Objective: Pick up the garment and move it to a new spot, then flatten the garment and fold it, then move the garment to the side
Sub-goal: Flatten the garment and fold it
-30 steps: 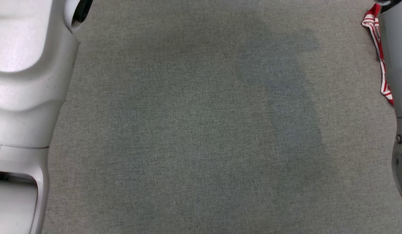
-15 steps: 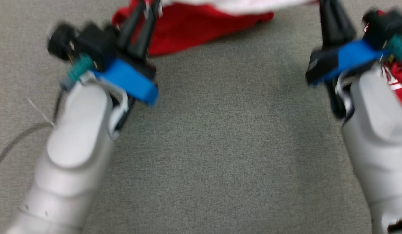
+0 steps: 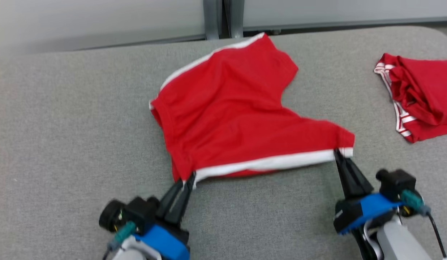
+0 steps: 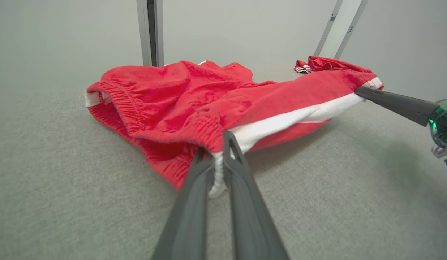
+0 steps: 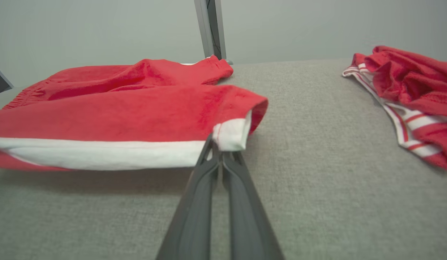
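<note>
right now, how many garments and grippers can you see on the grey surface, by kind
red shorts with white trim: 1
crumpled red garment with striped trim: 1
grippers: 2, the left gripper and the right gripper, each shut on the shorts' white-trimmed edge
total: 4
</note>
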